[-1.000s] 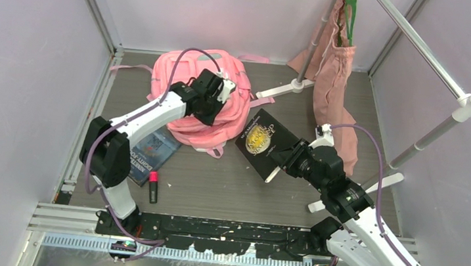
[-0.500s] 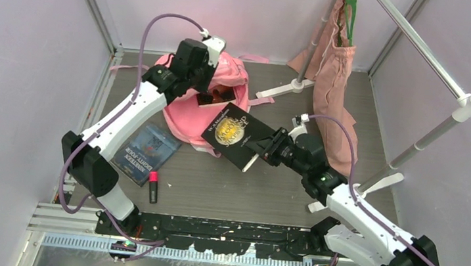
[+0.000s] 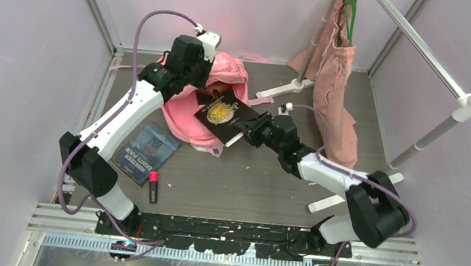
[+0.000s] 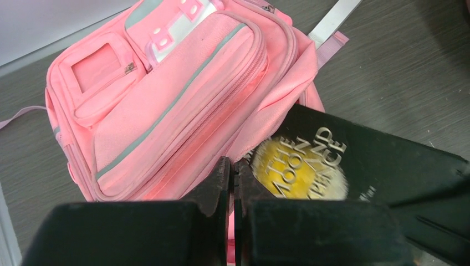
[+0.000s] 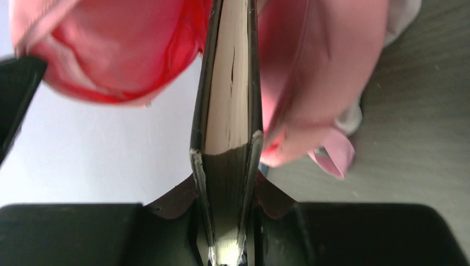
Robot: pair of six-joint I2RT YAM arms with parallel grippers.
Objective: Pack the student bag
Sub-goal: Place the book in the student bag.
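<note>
the left arm arches up from its base and reaches to the far side of the counter (image 3: 247, 180), wrist bent down over the student bag (image 3: 185, 120). the left end effector (image 3: 206, 90) is pinched closed on a fold of the bag's pink fabric at the edge of the opening; in the left wrist view its fingers (image 4: 221, 178) meet with only a hairline gap.

the right arm stretches low and leftward across the middle of the counter. the right end effector (image 3: 245, 126) is clamped on the near edge of a black book (image 3: 222, 113) with a gold emblem on its cover. the book is tilted, its far corner at the mouth of the bag. in the right wrist view the book (image 5: 227, 111) is seen edge-on, pink fabric on both sides.

the student bag lies at the far left-centre of the counter, pockets facing up.

a blue book (image 3: 145, 153) lies flat near the left arm, a red-capped marker (image 3: 153, 187) just beside it. a dusty-pink cloth sack (image 3: 334, 84) hangs by a green hanger (image 3: 349, 16) on a white rack (image 3: 426, 54) to the right, well apart from the bag.

the counter is grey wood grain, enclosed by pale lilac walls.
</note>
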